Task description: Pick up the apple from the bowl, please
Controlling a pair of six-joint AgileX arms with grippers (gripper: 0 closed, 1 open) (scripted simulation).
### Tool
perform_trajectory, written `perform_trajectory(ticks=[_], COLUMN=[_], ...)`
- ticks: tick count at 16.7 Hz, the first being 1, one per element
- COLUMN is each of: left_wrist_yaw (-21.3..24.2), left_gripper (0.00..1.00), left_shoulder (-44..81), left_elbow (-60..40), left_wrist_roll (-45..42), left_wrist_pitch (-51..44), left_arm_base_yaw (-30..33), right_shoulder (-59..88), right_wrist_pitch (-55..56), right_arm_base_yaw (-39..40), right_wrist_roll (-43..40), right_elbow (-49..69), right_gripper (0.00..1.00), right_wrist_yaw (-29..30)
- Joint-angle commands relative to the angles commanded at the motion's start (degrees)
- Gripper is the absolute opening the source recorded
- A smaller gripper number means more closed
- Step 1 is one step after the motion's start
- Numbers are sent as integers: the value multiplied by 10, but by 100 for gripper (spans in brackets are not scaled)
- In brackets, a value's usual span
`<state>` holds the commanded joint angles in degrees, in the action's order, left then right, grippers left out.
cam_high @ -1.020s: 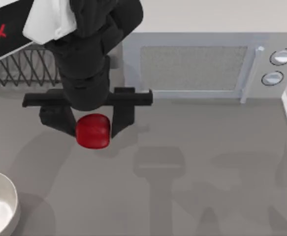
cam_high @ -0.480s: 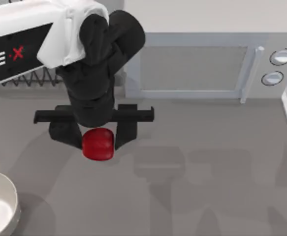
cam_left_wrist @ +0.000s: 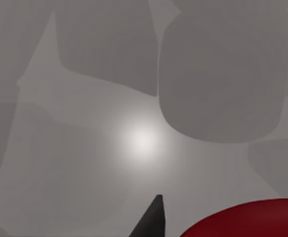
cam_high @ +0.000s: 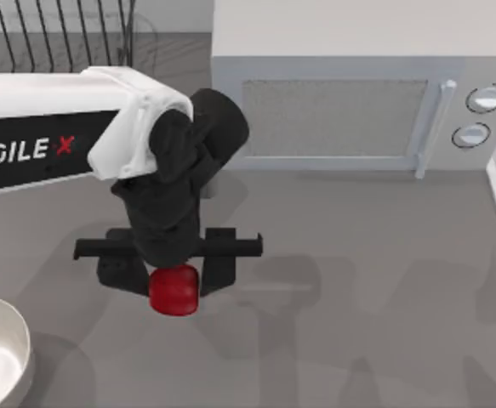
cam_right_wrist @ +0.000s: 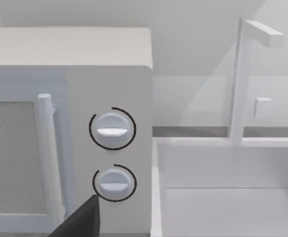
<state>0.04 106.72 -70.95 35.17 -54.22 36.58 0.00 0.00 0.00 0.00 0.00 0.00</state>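
Jaws of the left gripper (cam_high: 173, 276) clamp the apple (cam_high: 174, 291), well apart from the bowl (cam_high: 9, 327).

The left arm reaches in from the top view's left, its white forearm lying roughly level and its black wrist bending downward over the table. The left gripper (cam_high: 174, 274) points straight down, its crossbar spread sideways and its two dark fingers (cam_high: 218, 270) closed against the sides of the apple (cam_high: 174, 291), which is held above the table. In the left wrist view one dark fingertip (cam_left_wrist: 151, 219) shows beside the apple's red curve (cam_left_wrist: 247, 219).
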Motion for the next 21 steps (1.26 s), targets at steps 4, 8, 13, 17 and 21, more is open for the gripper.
perform_trajectory(ticks=[4, 8, 13, 17, 21], left_wrist_yaw=[0, 0, 0, 0, 0], left_gripper=[15, 45, 83, 100, 100], left_shoulder=[0, 0, 0, 0, 0], left_elbow=[0, 0, 0, 0, 0], left_wrist_roll=[0, 0, 0, 0, 0], left_wrist_pitch=[0, 0, 0, 0, 0], left_arm_base_yaw=[0, 0, 0, 0, 0], right_shoulder=[0, 0, 0, 0, 0], right_wrist_pitch=[0, 0, 0, 0, 0], right_arm_base_yaw=[0, 0, 0, 0, 0], right_wrist_roll=[0, 0, 0, 0, 0], right_elbow=[0, 0, 0, 0, 0], right_gripper=[100, 100, 100, 100, 100], right_wrist_yaw=[0, 0, 0, 0, 0])
